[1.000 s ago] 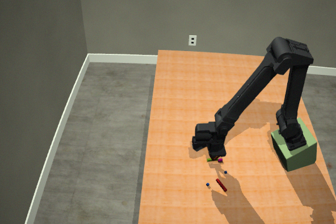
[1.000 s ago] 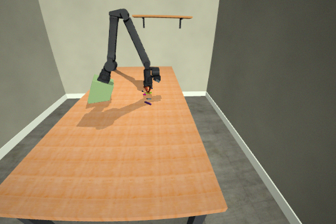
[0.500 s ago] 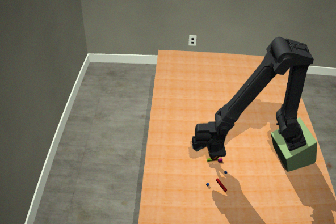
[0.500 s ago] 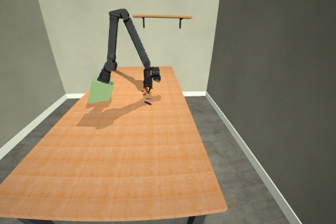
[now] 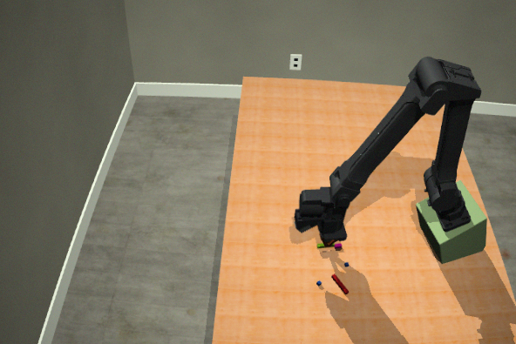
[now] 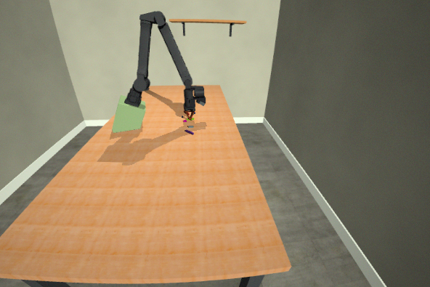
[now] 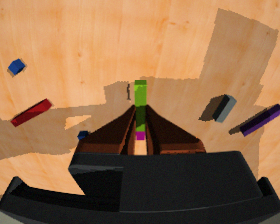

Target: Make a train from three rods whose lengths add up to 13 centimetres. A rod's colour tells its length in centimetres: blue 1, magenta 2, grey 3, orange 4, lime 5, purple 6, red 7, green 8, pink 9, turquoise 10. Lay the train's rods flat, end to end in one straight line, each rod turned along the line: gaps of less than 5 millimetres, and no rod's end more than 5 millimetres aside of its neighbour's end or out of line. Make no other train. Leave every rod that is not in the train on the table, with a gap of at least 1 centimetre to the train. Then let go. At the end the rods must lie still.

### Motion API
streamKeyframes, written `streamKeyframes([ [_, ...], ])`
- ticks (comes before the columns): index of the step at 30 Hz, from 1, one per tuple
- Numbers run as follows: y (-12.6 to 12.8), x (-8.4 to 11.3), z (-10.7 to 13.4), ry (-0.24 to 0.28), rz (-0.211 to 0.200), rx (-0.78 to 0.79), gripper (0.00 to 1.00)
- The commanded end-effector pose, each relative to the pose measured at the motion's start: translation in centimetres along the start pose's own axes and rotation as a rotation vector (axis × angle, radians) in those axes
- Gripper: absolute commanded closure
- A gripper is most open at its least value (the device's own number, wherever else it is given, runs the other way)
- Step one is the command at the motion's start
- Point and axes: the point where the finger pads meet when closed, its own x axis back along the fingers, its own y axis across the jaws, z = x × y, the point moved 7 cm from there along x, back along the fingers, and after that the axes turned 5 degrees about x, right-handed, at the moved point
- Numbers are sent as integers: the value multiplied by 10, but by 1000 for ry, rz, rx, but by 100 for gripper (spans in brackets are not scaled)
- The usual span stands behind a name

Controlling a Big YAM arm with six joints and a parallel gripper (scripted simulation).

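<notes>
My gripper (image 5: 329, 243) (image 6: 189, 118) (image 7: 140, 110) points down, its fingers closed on both sides of the lime rod (image 5: 321, 246) (image 7: 140, 92). The magenta rod (image 5: 338, 246) (image 6: 184, 120) (image 7: 140, 135) is at the lime rod's arm-base end, roughly in line; fingers partly hide this junction, so I cannot tell the gap. Whether the lime rod touches the table is unclear. The red rod (image 5: 340, 284) (image 7: 31, 113) lies apart, slanted. The purple rod (image 6: 189, 131) (image 7: 261, 120) and grey rod (image 6: 190, 126) (image 7: 224, 108) lie on the opposite side.
One blue rod (image 5: 319, 283) (image 7: 16, 67) lies beyond the red rod in the wrist view. Another blue rod (image 5: 346, 264) (image 7: 83, 135) lies near the left finger there. The green base block (image 5: 464, 240) (image 6: 128, 118) carries the arm. Arm shadows cross the table (image 5: 270, 131) (image 6: 163, 200).
</notes>
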Motion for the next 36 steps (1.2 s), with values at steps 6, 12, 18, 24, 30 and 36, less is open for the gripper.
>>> streamKeyframes([
  [6,4,-10,-5,-2,-3,11,96],
  [12,4,-12,-4,-2,-3,9,96],
  [18,4,-13,-3,7,-5,8,96],
  [24,4,-13,-3,7,-5,8,96],
  [30,4,-13,-3,7,-5,8,96],
  [36,4,-13,-3,7,-5,8,96],
])
